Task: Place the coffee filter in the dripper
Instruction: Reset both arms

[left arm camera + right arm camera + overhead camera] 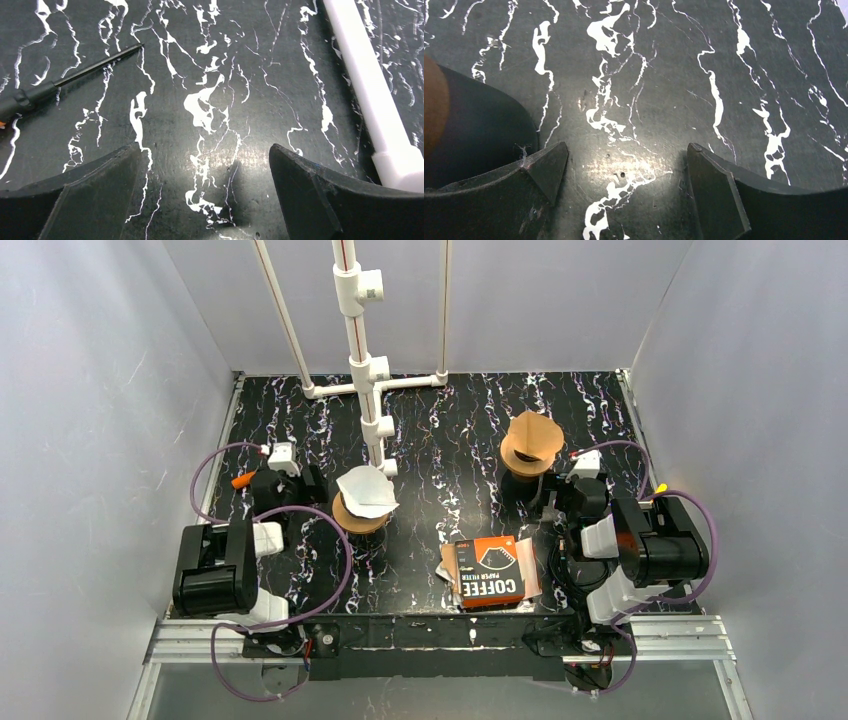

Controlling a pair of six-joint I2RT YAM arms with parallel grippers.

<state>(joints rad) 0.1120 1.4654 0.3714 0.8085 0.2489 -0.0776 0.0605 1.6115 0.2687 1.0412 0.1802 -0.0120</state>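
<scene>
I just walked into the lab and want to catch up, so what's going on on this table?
Nothing is being handled right now. The left end effector and the right end effector are both open and empty, hanging just above the table. A white filter sits on the left dripper and a brown filter on the right dripper. The filter pack lies near the front edge, between the arms.
</scene>
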